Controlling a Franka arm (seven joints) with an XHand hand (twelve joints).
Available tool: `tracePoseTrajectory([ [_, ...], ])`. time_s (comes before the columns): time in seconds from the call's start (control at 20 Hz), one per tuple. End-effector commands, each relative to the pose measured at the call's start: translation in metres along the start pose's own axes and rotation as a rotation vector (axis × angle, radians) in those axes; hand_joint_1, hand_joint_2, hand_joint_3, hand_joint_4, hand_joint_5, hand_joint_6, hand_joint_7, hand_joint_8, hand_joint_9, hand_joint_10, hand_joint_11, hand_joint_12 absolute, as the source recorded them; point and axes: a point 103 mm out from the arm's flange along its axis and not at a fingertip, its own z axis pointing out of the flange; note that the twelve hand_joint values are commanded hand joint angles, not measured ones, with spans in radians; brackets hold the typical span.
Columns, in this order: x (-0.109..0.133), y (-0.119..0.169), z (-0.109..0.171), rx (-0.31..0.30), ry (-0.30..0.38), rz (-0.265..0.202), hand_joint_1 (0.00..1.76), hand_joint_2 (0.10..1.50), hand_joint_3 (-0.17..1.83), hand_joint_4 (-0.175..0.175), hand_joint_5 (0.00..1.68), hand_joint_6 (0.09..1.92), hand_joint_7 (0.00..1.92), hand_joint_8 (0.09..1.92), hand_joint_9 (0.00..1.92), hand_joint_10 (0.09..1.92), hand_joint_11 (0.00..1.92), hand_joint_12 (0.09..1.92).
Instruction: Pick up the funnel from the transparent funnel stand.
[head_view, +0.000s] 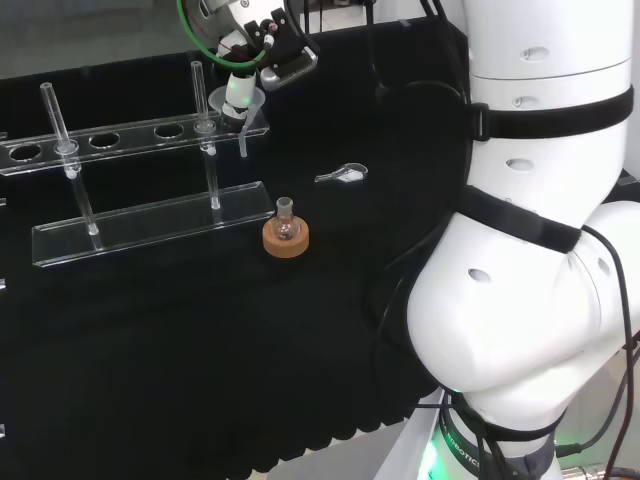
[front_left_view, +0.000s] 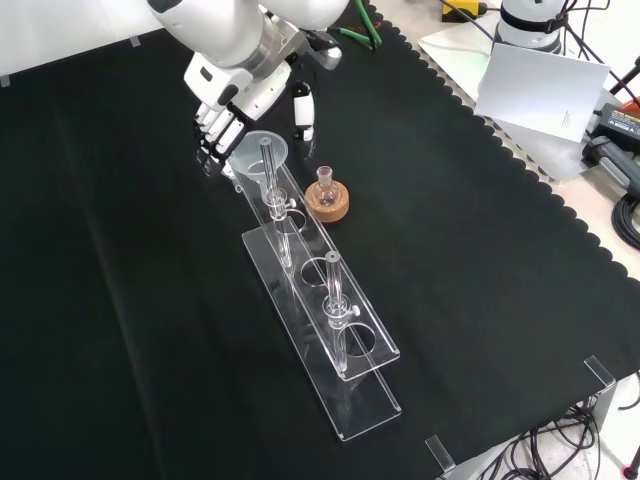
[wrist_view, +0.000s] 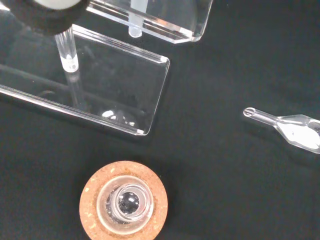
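The clear funnel (head_view: 238, 104) sits in the end hole of the transparent stand (head_view: 120, 142), its stem hanging through the top bar. My hand (head_view: 270, 40) hovers right over it, one white fingertip touching the funnel's bowl. In the front view the fingers (front_left_view: 215, 130) stand at the left of the funnel (front_left_view: 260, 150) rim and the thumb (front_left_view: 303, 110) is off to its right with a gap. The hand is not closed around it. The wrist view shows the funnel stem (wrist_view: 135, 27) under the stand's top plate (wrist_view: 165, 25) and a blurred fingertip (wrist_view: 45, 15).
A small round flask on a cork ring (head_view: 285, 236) stands just in front of the stand's base plate (head_view: 150, 225). A glass scoop (head_view: 343, 174) lies on the cloth to the right. Two upright posts (front_left_view: 335, 300) carry the stand's bar.
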Motion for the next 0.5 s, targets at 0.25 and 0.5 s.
tracePoseTrajectory([
  [0.25, -0.0006, 0.0037, 0.0015, -0.001, 0.000, -0.007, 0.76, 0.64, 0.43, -0.029, 0.16, 0.09, 0.00, 0.58, 0.20, 0.82, 0.20, 1.47],
  [0.5, -0.0026, 0.0044, 0.0016, 0.003, 0.003, -0.010, 0.76, 0.63, 0.48, -0.032, 0.18, 0.09, 0.01, 0.65, 0.24, 0.81, 0.21, 1.46],
])
